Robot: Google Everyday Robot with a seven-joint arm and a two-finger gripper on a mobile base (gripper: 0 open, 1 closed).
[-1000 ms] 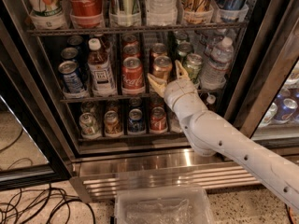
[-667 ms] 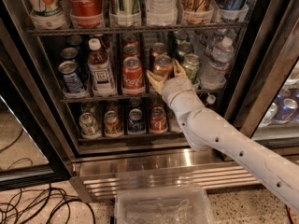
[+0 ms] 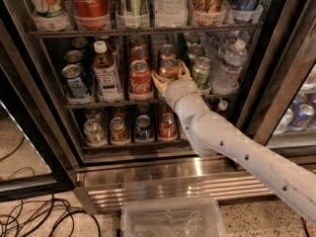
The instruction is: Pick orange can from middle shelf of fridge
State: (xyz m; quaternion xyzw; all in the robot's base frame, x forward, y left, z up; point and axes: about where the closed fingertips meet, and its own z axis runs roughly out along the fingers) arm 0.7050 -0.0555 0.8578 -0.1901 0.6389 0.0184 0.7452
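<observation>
The orange can [image 3: 169, 67] stands at the front of its lane on the middle shelf [image 3: 98, 104] of the fridge [image 3: 276, 73], between a red Coca-Cola can [image 3: 140, 78] and a green can [image 3: 201, 72]. My gripper [image 3: 171, 77] reaches into the fridge from the lower right on a white arm. Its pale fingers [image 3: 158, 80] are around the orange can's lower body, still closing, not yet shut on it. The can is upright and its base is hidden behind the gripper.
More cans stand behind the orange can. On the same shelf are a tea bottle [image 3: 106, 73], a blue can [image 3: 75, 80] and a water bottle [image 3: 230, 65]. The upper rack [image 3: 148, 31] is close above. Small cans [image 3: 143, 127] fill the lowest rack. A clear bin [image 3: 170, 218] sits on the floor, with cables [image 3: 34, 221] at the left.
The gripper has closed partway around the orange can. The gripper stays at the orange can, with the arm shifted very slightly.
</observation>
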